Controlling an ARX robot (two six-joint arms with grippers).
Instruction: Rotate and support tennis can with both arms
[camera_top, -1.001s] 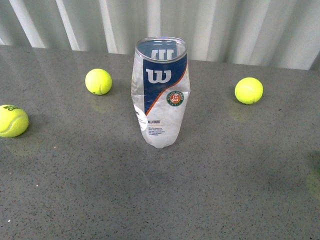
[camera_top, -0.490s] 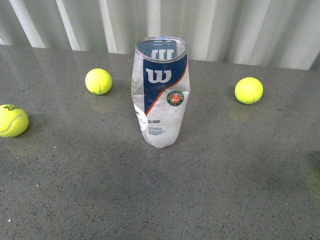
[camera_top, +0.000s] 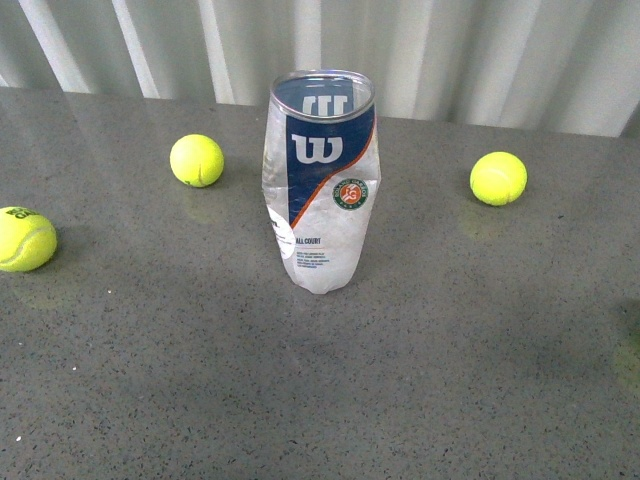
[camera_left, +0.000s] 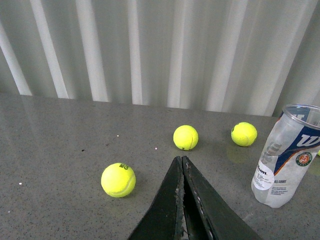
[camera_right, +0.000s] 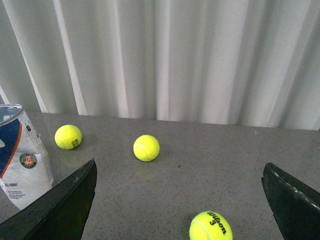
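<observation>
One tennis can (camera_top: 321, 185) stands upright near the middle of the grey speckled surface (camera_top: 320, 390), its open rim at the top and its blue, white and orange Wilson label with the round red-green emblem turned toward the front camera; its clear wall looks dented and narrows toward the base. The front view shows three yellow-green tennis balls lying loose on the surface, none touching the can: one ball (camera_top: 197, 160) behind and to the left of the can, a second ball (camera_top: 25, 239) far out at the left edge, and a third ball (camera_top: 498, 178) well to the right. Neither arm appears in the front view. In the left wrist view the left gripper (camera_left: 182, 165) has its two black fingers pressed together to a point with nothing between them, and the can (camera_left: 286, 157) stands apart from it, with three balls spread across the surface beyond the fingertips. In the right wrist view the right gripper (camera_right: 179, 172) has its two black fingers spread wide apart with nothing held between them; the can (camera_right: 22, 157) stands just beside one finger, partly cut off by the frame edge, and three balls are seen here too. A pale pleated curtain (camera_top: 450, 50) hangs behind the surface.
</observation>
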